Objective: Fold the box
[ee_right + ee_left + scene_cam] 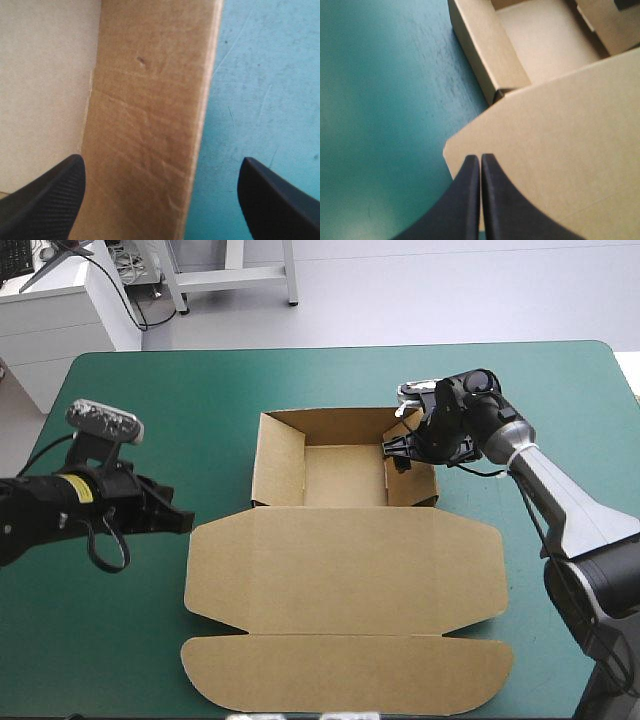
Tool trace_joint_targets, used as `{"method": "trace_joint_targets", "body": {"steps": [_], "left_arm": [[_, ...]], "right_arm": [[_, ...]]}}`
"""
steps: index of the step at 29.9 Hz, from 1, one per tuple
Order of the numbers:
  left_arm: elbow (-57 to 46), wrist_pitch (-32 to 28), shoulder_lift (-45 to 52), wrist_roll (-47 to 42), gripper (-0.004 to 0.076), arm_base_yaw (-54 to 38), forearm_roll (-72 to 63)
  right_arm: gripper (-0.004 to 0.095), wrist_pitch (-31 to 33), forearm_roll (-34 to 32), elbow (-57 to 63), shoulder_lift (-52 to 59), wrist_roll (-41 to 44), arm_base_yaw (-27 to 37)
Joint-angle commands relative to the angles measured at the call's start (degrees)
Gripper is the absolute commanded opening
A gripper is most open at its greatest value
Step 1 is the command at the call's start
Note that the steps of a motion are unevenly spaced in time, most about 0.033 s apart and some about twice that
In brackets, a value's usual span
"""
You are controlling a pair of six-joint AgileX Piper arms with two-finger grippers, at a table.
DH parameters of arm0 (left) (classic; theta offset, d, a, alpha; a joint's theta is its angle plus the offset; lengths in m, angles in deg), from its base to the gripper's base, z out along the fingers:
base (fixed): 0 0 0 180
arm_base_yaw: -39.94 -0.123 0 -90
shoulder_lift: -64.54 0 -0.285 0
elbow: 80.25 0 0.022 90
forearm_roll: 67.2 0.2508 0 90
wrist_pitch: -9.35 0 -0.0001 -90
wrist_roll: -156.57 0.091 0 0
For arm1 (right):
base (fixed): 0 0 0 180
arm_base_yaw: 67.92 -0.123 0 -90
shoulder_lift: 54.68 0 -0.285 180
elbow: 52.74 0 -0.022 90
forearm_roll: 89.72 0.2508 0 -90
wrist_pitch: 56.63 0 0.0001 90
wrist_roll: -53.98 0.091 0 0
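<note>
One teal-green table [300,380], one brown box [345,570] lay mid-table as an open tray, lid flat nearward, two grippers, left gripper [185,523] was closed tight at the lid's left corner, right gripper [400,445] stood wide astride the tray's right wall.

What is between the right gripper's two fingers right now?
The box's raised right wall, with the right gripper open around it, as the right wrist view shows.

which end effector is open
The right end effector, its fingers apart astride the box's right wall; the left end effector is shut at the lid's corner.
</note>
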Motion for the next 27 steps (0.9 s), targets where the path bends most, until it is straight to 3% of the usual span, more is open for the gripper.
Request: {"method": "trace_joint_targets", "body": {"steps": [1, 5, 7, 9, 12, 16, 20, 23, 27], "left_arm": [[-5.6, -3.4, 5.1, 0.1, -0.0008, 0.2, -0.3], [-13.8, -4.6, 10.9, 0.1, -0.0008, 0.2, -0.3], [-17.5, -5.5, 14.0, 0.6, -0.0008, 0.2, -0.3], [-20.4, -5.9, 17.1, 0.6, -0.0008, 0.2, -0.4], [-23.0, -5.9, 21.3, 0.6, -0.0008, 0.2, -0.6], [-24.1, -6.2, 26.4, 0.6, -0.0008, 0.2, -0.6], [-24.1, -6.8, 31.2, 0.6, -0.0008, 0.2, -0.6], [-24.3, -5.8, 33.7, 0.6, -0.0008, 0.2, -0.6], [-24.5, -5.4, 35.8, 0.6, -0.0008, 0.2, -0.5]], "right_arm": [[0.0766, -1.5, 0.0, -1.4, 1.1, -0.6, 0.0], [0.0752, -2.0, 0.0, -1.4, 0.3, -0.6, 0.0], [0.0645, -2.3, 0.0, -1.4, 0.3, -0.4, 0.0], [0.0443, -2.3, 0.0, -1.7, 0.4, -0.4, 0.0], [-0.0008, -2.5, 0.3, -2.0, 0.4, -0.4, 0.0], [0.0, -0.9, 0.0, -2.0, 0.4, -0.4, 0.6], [-0.0006, -3.4, 0.0, -2.0, 2.1, -1.5, 3.9], [-0.0019, -3.6, 0.0, -3.2, 4.0, -4.7, 9.5], [-0.0019, 0.9, 0.0, -8.1, 4.6, -8.2, 22.3]]}}
